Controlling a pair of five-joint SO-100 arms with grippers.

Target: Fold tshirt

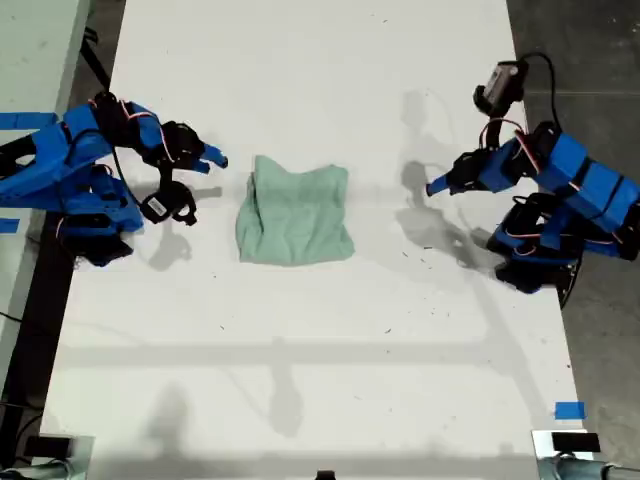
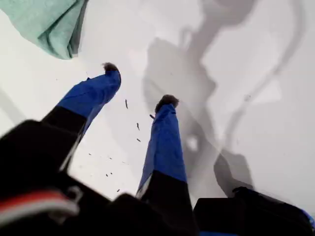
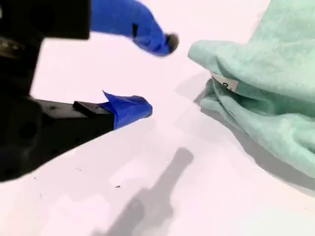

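The pale mint-green tshirt (image 1: 295, 215) lies folded into a compact, rumpled rectangle in the middle of the white table (image 1: 320, 340). My second gripper (image 1: 207, 163) is at the exterior view's left, open and empty, a short way from the tshirt's edge. In the second wrist view the tshirt (image 3: 261, 73) shows stacked layers and a small white label (image 3: 224, 82) just beyond the open second gripper (image 3: 157, 76). My first gripper (image 1: 436, 187) is at the exterior view's right, farther from the cloth. It is open (image 2: 139, 84) over bare table, and only a corner of the tshirt (image 2: 47, 22) shows ahead.
Dark floor borders the table on the exterior view's right. A pale surface with blue tape (image 1: 25, 121) lies along the left. A blue tape mark (image 1: 568, 410) sits near the table's front right corner. Arm shadows and small dark specks (image 2: 138, 127) mark the tabletop.
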